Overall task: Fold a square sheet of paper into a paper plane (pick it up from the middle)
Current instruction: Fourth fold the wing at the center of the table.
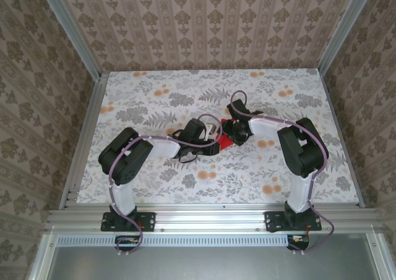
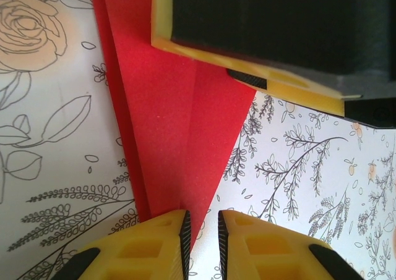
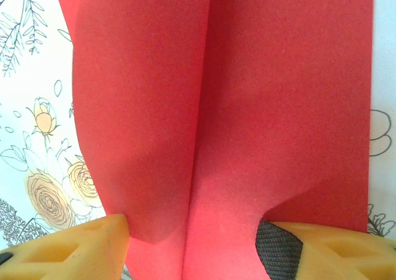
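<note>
The red paper [image 1: 225, 143], folded into a narrow pointed shape with a centre crease, lies mid-table between both grippers. In the left wrist view the paper [image 2: 179, 125] tapers to a tip that reaches into the narrow gap of my left gripper [image 2: 203, 237], alongside the left pad; the jaws stand slightly apart with table showing between them. One yellow finger [image 2: 204, 51] of the right gripper rests on the paper's wide end. In the right wrist view my right gripper [image 3: 201, 255] is spread wide over the paper [image 3: 247, 107], one finger on each side of the crease, with the flaps lying nearly flat.
The floral tablecloth [image 1: 185, 94] runs open on all sides of the paper. Wallpapered walls and an aluminium frame [image 1: 86, 138] close the table in. Both arms bend inward, the left gripper [image 1: 215, 133] and the right gripper [image 1: 236, 130] nearly touching.
</note>
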